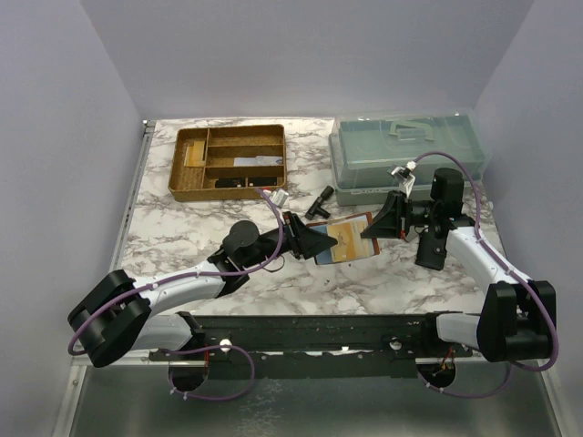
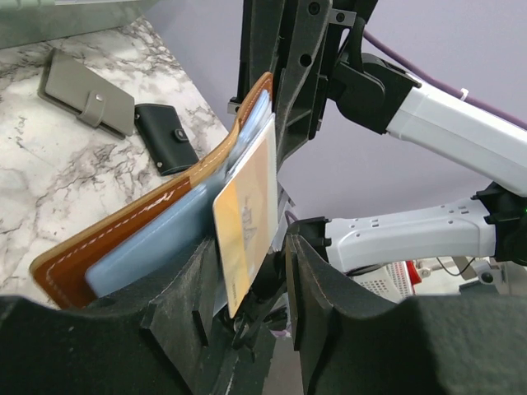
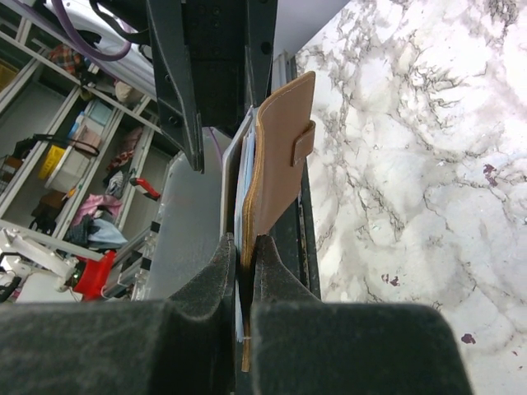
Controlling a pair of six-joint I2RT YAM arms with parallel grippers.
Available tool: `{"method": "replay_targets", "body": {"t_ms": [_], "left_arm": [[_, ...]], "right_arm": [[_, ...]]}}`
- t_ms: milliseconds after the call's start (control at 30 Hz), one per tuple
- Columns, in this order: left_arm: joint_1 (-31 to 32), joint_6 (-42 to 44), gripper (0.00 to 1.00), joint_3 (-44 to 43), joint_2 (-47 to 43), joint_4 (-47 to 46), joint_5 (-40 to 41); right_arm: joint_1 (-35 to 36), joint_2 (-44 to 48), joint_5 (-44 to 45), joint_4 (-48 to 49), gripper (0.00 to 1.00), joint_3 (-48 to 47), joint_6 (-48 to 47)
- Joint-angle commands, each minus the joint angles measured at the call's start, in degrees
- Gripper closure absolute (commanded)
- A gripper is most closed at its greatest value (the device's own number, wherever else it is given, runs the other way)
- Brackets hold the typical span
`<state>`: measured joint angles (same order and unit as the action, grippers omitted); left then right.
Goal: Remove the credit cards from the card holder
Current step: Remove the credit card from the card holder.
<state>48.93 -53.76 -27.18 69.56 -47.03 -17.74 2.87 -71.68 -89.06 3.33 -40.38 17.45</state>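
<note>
The reddish-brown leather card holder [image 1: 352, 238] hangs in the air between my two grippers, above the table's middle. My right gripper [image 3: 245, 247] is shut on its edge [image 3: 280, 156]. In the left wrist view the holder [image 2: 123, 243] stands open with a light blue card [image 2: 156, 239] in its pocket and a tan credit card [image 2: 247, 222] sticking out. My left gripper [image 2: 249, 247] is open around that tan card. The card lies close to the left finger [image 2: 198, 271], with a clear gap to the right finger. In the top view the left gripper [image 1: 314, 244] is at the holder's left end and the right gripper [image 1: 378, 223] at its right end.
A gold-brown divided tray [image 1: 228, 162] stands at the back left. A clear-lidded box [image 1: 405, 150] stands at the back right. A small black piece [image 1: 321, 200] lies behind the holder. A grey flat wallet [image 2: 86, 90] and a black pouch [image 2: 165, 136] lie on the marble.
</note>
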Motion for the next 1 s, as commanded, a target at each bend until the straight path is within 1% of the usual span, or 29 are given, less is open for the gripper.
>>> {"method": "replay_targets", "body": {"t_ms": [0, 133, 233, 267, 300, 333, 367, 467, 633, 967], "left_arm": [[0.6, 0.3, 0.56, -3.0, 3.1, -1.4, -2.4], [0.7, -0.5, 0.56, -2.9, 3.8, -2.8, -2.4], [0.7, -1.6, 0.62, -2.4, 4.1, -3.3, -2.3], [0.6, -1.9, 0.68, -2.2, 4.3, -3.7, -2.2], [0.6, -2.1, 0.78, -1.9, 4.4, -4.2, -2.3], [0.7, -2.1, 0.93, -1.5, 4.6, -4.8, -2.5], [0.6, -2.2, 1.00, -1.2, 4.8, -5.4, -2.7], [0.1, -2.4, 1.00, -0.2, 4.1, -6.1, -3.0], [-3.4, -2.8, 1.00, 2.7, -0.2, -5.9, -4.4], [-7.2, -2.9, 1.00, 5.8, -6.7, -1.4, -6.2]], "right_arm": [[-0.2, -0.1, -6.3, -0.3, 1.00, 0.5, -0.5], [-0.2, -0.2, -6.3, -0.9, 1.00, 0.3, -1.0], [-0.2, -0.4, -6.2, -1.0, 1.00, 0.2, -1.1], [-0.2, -0.6, -6.2, -1.0, 1.00, 0.2, -1.1], [-0.2, -0.8, -6.2, -1.0, 1.00, 0.2, -1.3], [-0.2, -0.9, -6.2, -1.2, 1.00, 0.1, -1.4], [-0.2, -0.9, -6.2, -1.5, 1.00, 0.1, -1.6], [-0.3, -0.5, -6.2, -2.5, 1.00, -0.1, -2.6], [-0.5, 0.1, -6.3, -3.1, 1.00, -0.2, -3.5], [-1.6, 0.4, -8.8, -2.5, 1.00, 0.1, -4.5]]}}
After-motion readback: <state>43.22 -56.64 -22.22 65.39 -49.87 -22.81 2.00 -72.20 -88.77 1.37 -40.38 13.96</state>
